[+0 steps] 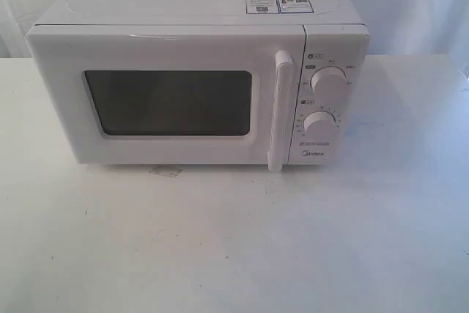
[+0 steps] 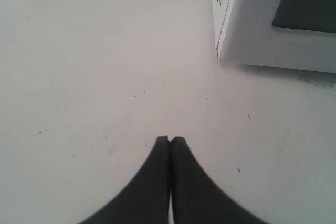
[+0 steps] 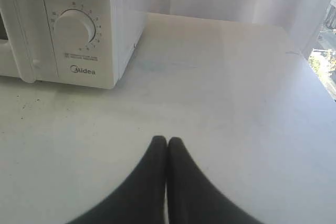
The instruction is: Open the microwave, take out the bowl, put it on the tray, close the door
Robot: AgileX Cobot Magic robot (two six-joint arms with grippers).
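White microwave point(image 1: 198, 86) at the far middle of the white desk point(image 1: 234, 254), front toward the exterior camera. Door point(image 1: 168, 53) shut flush, tall bar handle point(image 1: 280, 111) upright just beside the two round knobs point(image 1: 327, 78); window point(image 1: 168, 102) too dark to see through. Small stickers point(image 1: 278, 3) on top. Left tool point(image 2: 169, 141) over bare desk near the microwave's left front corner, fingertips pressed together, gripping nothing. Right tool point(image 3: 167, 141) likewise closed tight and empty, over bare desk off the knob-panel side.
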